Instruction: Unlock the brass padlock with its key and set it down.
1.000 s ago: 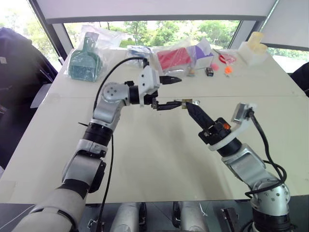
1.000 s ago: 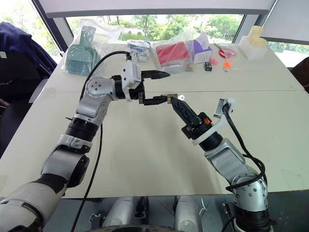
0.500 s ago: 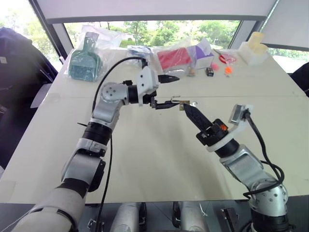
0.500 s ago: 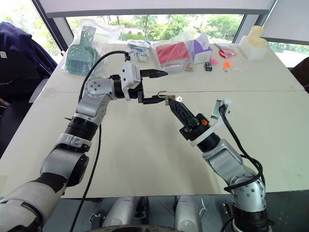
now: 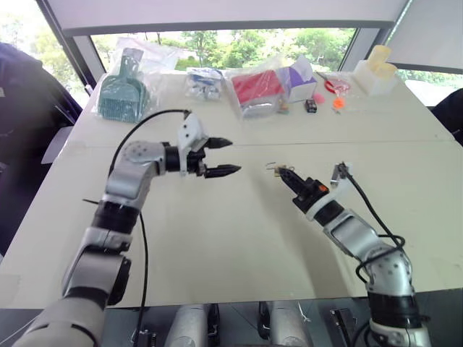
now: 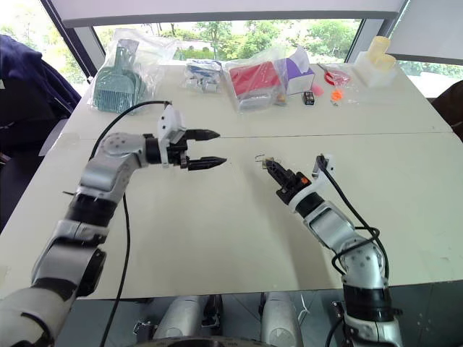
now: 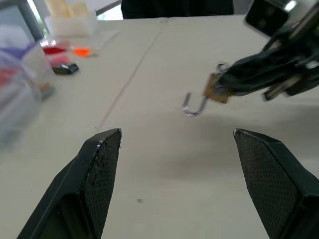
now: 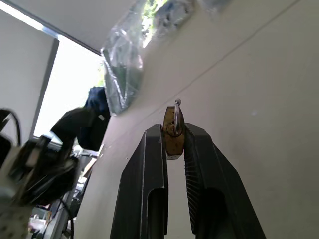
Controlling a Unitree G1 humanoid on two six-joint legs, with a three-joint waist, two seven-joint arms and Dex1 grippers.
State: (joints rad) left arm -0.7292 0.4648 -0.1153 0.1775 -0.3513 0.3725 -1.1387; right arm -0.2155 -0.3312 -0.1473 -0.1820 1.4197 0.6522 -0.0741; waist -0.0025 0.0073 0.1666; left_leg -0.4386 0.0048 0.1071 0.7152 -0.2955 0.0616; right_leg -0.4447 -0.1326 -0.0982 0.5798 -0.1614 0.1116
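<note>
Head cams first: my right gripper sits centre-right of the frame, black fingers pressed together on the tiny brass padlock w/ the thin silver shackle, carried low over the pale tabletop. Shackle looks swung open, hooked end sticking out toward frame left. Left gripper is centre-left, fingers spread wide w/ nothing between them, tips aimed across at the lock but well apart from it. Clutter of bags and a small black box along the top edge, far from the action.

Left wrist cam: my two black textured fingers stand wide apart at the bottom, bare table between. Upper right of that frame is the right gripper's tip w/ the lock body in it, open shackle hanging off as a J hook. Can't make out the tiny silvery key for sure, too small, so not calling where it is.

Right wrist cam: lock pinched between the finger pads mid-frame, brass body upright along the fingers, shackle end poking past the tips.

Imo unlock part looks done; what's left is setting it down. Lock is already at the right gripper's tips, long axis in line w/ the fingers, table just beneath. Right arm is the one for the job, prob just lower and let go.
</note>
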